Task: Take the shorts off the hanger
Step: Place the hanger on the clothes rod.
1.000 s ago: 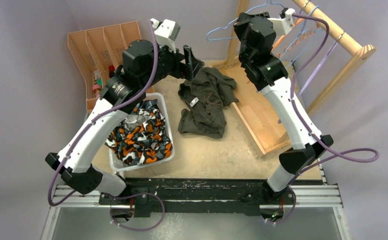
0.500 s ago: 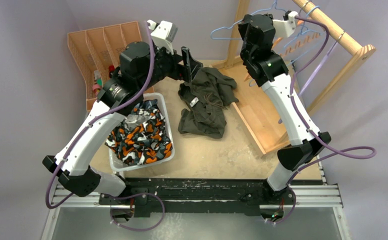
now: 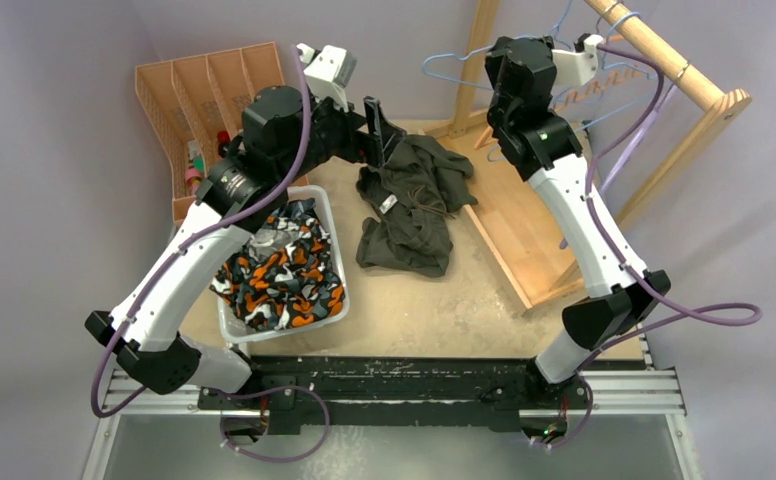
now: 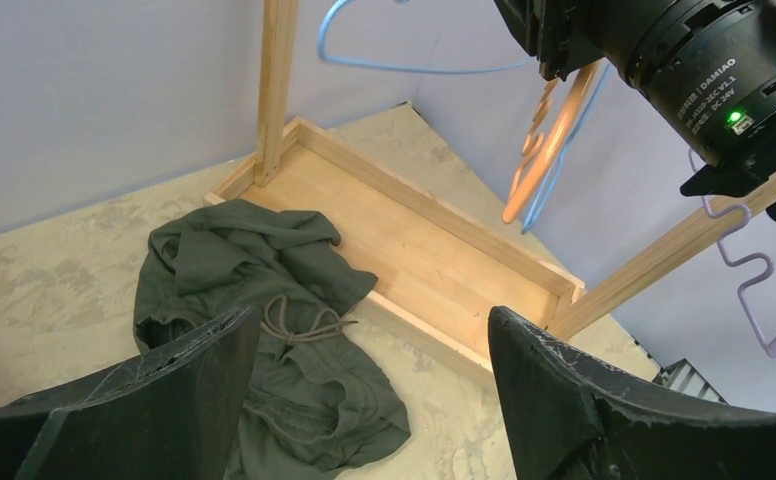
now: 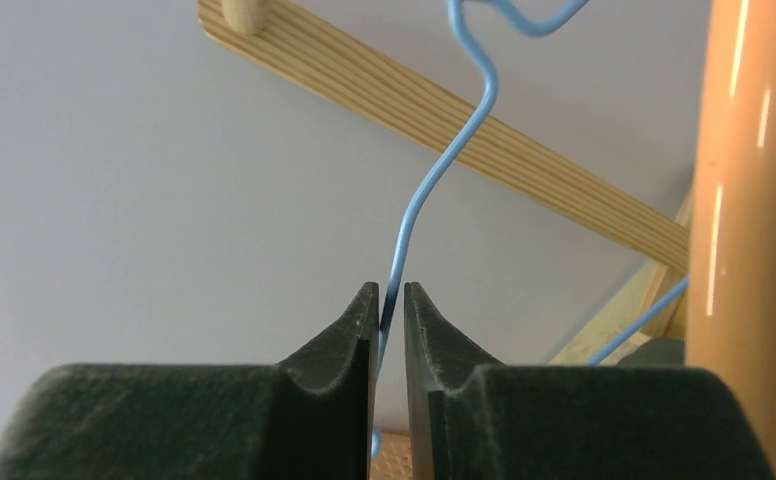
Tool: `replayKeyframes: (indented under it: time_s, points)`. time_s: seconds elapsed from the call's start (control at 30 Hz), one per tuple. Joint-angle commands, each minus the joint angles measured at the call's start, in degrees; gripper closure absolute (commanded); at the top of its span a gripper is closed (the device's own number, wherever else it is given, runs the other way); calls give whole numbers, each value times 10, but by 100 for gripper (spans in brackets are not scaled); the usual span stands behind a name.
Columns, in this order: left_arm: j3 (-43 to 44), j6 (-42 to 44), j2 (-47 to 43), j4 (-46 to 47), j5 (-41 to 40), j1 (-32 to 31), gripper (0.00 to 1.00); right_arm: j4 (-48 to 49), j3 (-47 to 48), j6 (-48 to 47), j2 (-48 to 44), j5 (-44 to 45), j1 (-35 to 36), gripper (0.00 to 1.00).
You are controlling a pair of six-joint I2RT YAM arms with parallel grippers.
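Rightward since 1 second ago, the right arm (image 3: 569, 210) has swung with the blue hanger (image 5: 434, 170). On the surface (image 3: 414, 300) lie the olive shorts (image 3: 409, 205), crumpled; over them the left fingers (image 4: 164, 400) spread wide, empty; the right fingers (image 5: 324, 400) stand narrowly parted around the hanger's wire

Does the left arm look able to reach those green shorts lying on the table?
Probably yes: the left arm holds its jaws open high above the olive green shorts, with nothing between them.
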Motion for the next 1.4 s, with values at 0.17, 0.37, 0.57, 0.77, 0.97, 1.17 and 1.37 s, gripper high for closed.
replayKeyframes:
  time_s: [0.17,0.37,0.57,0.77,0.97,1.17,1.37]
  points:
    - [12,-2,-7,21,4,4,15,106,-56,-58,-55,-13,-3,61]
    - [-6,-6,-17,25,-15,4,15,139,-84,-111,-91,-106,-3,48]
    - [-66,-31,-54,32,-88,4,14,115,-133,-130,-153,-139,-1,36]
    - [-95,-41,-68,44,-105,4,14,103,-166,-149,-185,-203,0,31]
    - [-123,-52,-88,27,-165,4,13,96,-170,-209,-191,-324,0,31]
    - [-181,-79,-127,22,-267,4,12,77,-172,-313,-199,-464,2,32]
    - [-249,-128,-175,-5,-397,4,11,33,-162,-457,-202,-503,59,34]
